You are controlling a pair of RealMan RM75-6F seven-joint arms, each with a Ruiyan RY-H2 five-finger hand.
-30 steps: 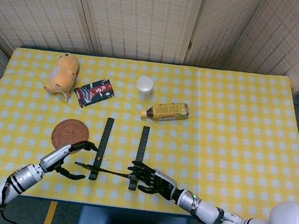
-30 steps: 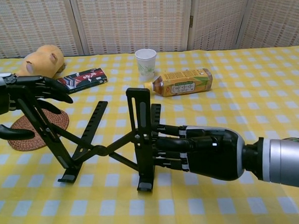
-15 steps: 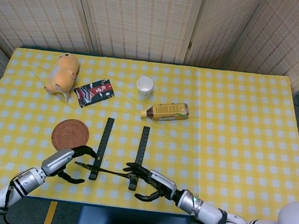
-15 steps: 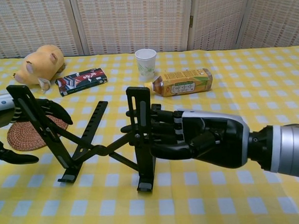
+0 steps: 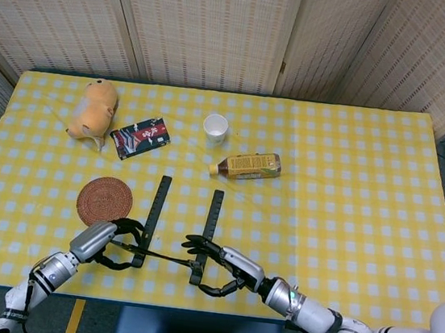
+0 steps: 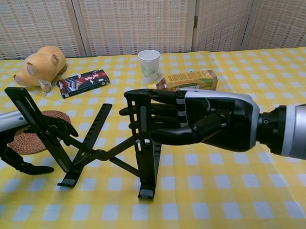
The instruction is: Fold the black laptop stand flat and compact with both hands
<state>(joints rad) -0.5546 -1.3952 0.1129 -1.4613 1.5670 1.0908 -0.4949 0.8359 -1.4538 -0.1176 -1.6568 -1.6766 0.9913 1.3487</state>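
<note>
A plush lies at the table's far left, a packet beside it and a coaster nearer. The left hand curls round the stand's left upright arm, though whether it truly grips is unclear. The stand sits unfolded at the near edge, its crossbars spread. The right hand wraps its fingers over the right upright, thumb in front. Beyond stand a cup and a bottle on its side.

Matt black laptop stand, woven wicker coaster.
</note>
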